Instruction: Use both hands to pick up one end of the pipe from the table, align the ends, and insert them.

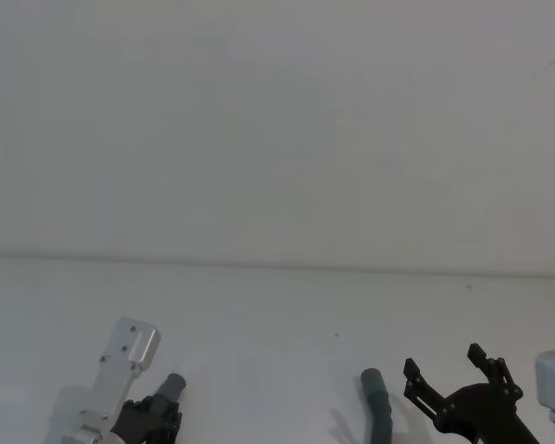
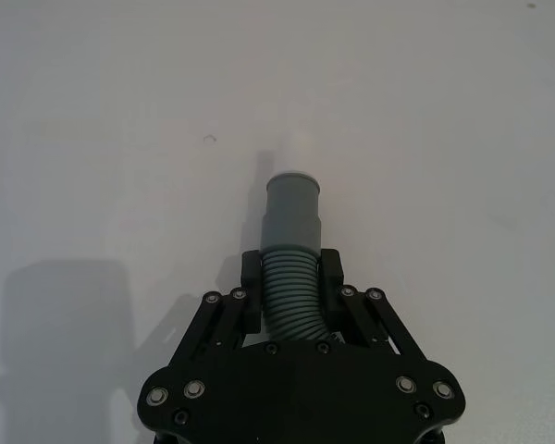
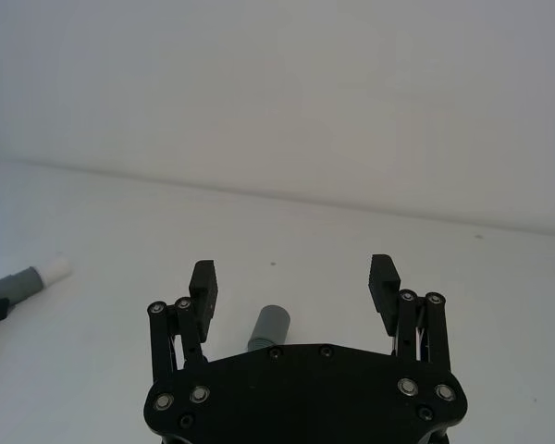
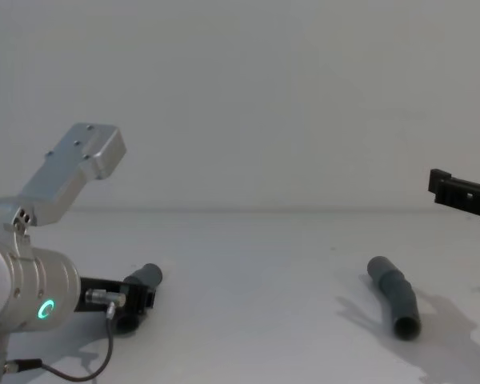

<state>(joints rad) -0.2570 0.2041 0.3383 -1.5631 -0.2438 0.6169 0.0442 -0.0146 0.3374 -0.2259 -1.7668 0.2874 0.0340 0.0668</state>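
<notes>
Left tool (image 2: 291,268) clamped on corrugated pipe piece (image 2: 290,296) behind its grey cuff (image 2: 292,208), right tool (image 3: 294,282) spread wide, seemingly above second pipe piece (image 4: 394,294) lying on tabletop (image 4: 256,264).

head view: left gripper (image 1: 159,410), right gripper (image 1: 447,365) and loose pipe piece (image 1: 379,407) cut off by bottom edge | chest view: right gripper cropped at right edge, left gripper largely masked by arm housing (image 4: 32,292) | right wrist view: loose pipe piece's corrugation hidden behind right gripper, held pipe piece (image 3: 18,282) cut by edge
</notes>
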